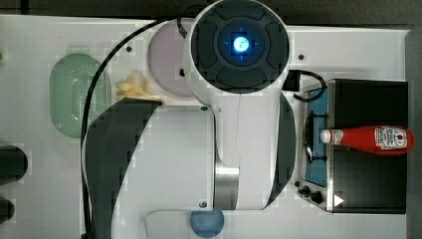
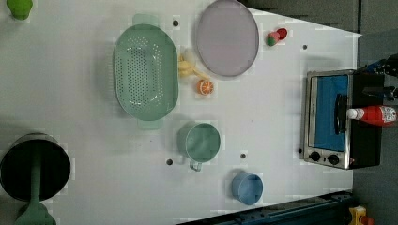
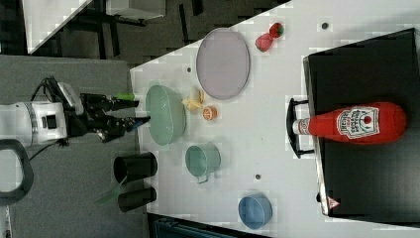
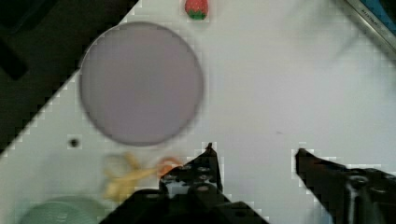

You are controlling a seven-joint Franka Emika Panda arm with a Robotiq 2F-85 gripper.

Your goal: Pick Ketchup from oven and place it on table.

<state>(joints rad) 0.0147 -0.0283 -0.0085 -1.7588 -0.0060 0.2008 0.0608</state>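
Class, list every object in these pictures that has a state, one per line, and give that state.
Ketchup: lying on its side on top of the oven, cap on.
Oven: door shut.
Gripper: open, holding nothing.
Colander: upright, empty.
Green cup: upright, empty.
Blue cup: upright, empty.
Plate: flat on the table, empty.

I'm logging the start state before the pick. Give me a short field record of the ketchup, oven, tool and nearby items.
ketchup: red bottle lying on its side on top of the oven, white cap over the door side
oven: black toaster oven, door shut
tool: open, empty, above the table, apart from the bottle
nearby: lilac plate, green colander, blue cup
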